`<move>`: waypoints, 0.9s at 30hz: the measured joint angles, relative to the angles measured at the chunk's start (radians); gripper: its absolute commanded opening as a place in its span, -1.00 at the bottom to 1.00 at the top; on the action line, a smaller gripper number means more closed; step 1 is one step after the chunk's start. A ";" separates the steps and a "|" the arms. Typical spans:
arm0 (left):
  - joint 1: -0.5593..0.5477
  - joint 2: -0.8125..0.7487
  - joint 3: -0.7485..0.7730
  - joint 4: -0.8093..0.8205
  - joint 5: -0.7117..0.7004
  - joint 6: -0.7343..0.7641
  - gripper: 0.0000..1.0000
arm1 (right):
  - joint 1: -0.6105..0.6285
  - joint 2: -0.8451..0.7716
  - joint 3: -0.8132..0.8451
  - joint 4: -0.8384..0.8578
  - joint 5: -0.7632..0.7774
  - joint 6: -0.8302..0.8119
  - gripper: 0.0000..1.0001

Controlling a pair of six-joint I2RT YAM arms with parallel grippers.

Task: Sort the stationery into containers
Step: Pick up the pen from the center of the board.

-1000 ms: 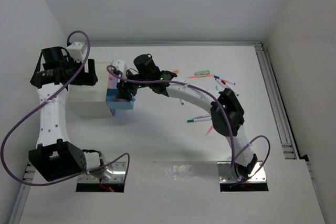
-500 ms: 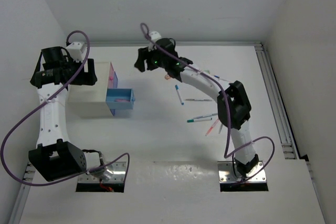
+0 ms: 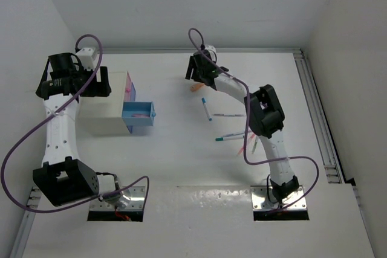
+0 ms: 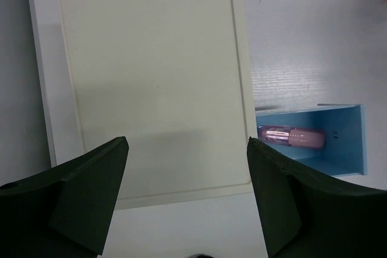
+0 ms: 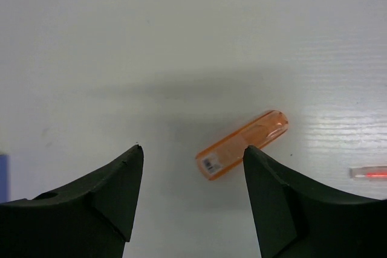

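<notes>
A: Near side first. What's on the table?
B: Matte white table [image 3: 181,167]. Thin pens [image 3: 228,138] lie loose right of centre, around the right arm's elbow. One is teal-capped and there's a blue-capped white pen [image 3: 206,109]. A few red-orange ones are partly hidden under the arm, so the count is unclear.
A: Containers?
B: Left of centre. A small rectangular translucent blue plastic drawer-box [image 3: 139,114] sits against the right side of a boxy off-white cabinet [image 3: 100,119] with a smooth flat panelled top. One short chunky glossy pink piece [image 4: 292,137] lies inside the blue box. Behind that, a translucent pink plastic drawer-box [image 3: 129,86] sits against the same cabinet side; its contents are unreadable.
A: Left gripper?
B: The left gripper [image 4: 186,143] hangs over the cabinet top. Its dark matte fingers are spread wide, with nothing between them and touching nothing.
A: Right?
B: The right gripper [image 5: 192,147] is toward the far side of the table, pointing down, jaws apart and empty. A short rounded translucent orange plastic piece [image 5: 242,144] with a small label lies flat on the table below the gap, close to one finger. Can't confirm contact.
A: Anything clipped?
B: In the right wrist view, a thin white-red pen [image 5: 369,173] is cut off by the frame edge.
</notes>
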 measured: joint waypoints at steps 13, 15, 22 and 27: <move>0.000 0.020 -0.006 0.004 -0.016 0.001 0.72 | 0.041 0.130 0.013 0.038 0.201 -0.187 0.50; 0.000 0.021 -0.010 0.009 -0.018 0.002 0.71 | 0.039 0.130 0.015 0.039 0.210 -0.189 0.51; 0.000 0.026 -0.017 0.011 -0.025 0.004 0.71 | 0.034 0.142 0.030 0.034 0.214 -0.180 0.44; 0.001 0.026 -0.017 0.011 -0.026 0.006 0.72 | 0.031 0.146 0.035 -0.023 0.200 -0.133 0.43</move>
